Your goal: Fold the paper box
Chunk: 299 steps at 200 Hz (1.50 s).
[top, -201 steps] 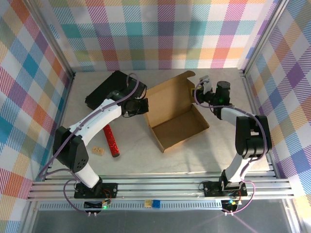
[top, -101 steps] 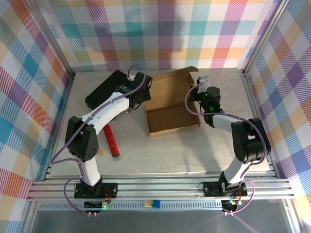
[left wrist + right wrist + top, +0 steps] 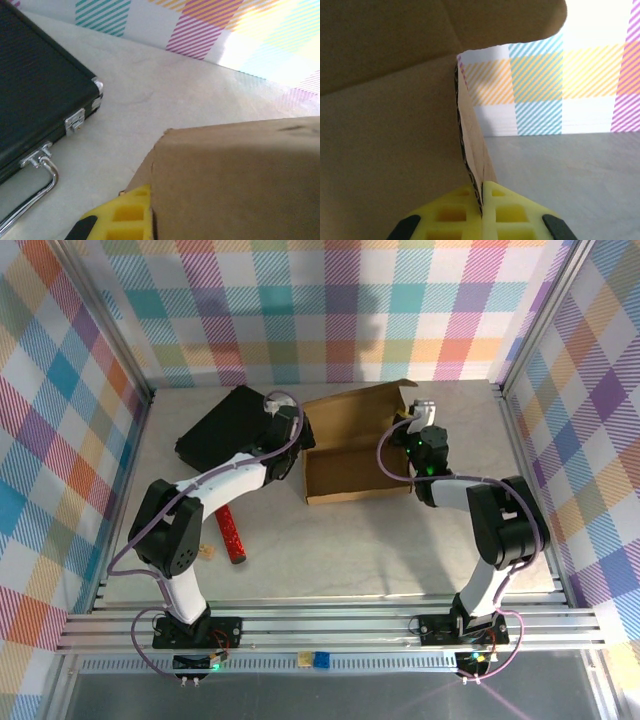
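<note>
So the plain brown corrugated cardboard box (image 3: 355, 455) sits open-topped toward the back of the grey bench (image 3: 350, 560), right between my two hands, with its lid flap standing up behind. My left hand (image 3: 303, 438) is pinching the lid's left side, one yellow finger (image 3: 122, 220) tight against the cardboard. My right hand (image 3: 481, 210) is squeezed onto the lid's right side flap. The flat black case with a metal handle (image 3: 35, 100) lies just left of the box.
</note>
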Motion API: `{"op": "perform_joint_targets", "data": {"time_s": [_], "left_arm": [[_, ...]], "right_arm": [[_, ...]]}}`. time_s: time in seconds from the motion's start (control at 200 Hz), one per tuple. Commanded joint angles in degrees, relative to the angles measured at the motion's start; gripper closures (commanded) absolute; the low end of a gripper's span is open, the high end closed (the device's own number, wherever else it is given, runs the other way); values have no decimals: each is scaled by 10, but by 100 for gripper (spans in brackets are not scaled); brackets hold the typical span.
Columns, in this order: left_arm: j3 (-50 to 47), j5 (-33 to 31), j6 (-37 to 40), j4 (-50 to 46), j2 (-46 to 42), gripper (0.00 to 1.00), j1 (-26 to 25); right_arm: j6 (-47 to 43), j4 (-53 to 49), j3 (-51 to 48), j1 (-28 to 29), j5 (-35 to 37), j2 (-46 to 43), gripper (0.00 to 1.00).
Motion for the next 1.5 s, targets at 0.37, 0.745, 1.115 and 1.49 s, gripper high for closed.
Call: {"op": "perform_joint_targets", "data": {"time_s": [0.37, 0.745, 1.115, 1.49], "left_arm": [[-36, 2, 95, 159, 23, 100, -80], [-80, 7, 127, 208, 25, 100, -87], [-106, -1, 137, 226, 33, 100, -98], [-83, -17, 147, 197, 45, 100, -107]], "right_arm": [[85, -67, -46, 22, -22, -19, 86], [142, -227, -43, 22, -76, -133, 64], [216, -396, -83, 50, -89, -328, 45], [226, -488, -79, 59, -103, -353, 37]]}}
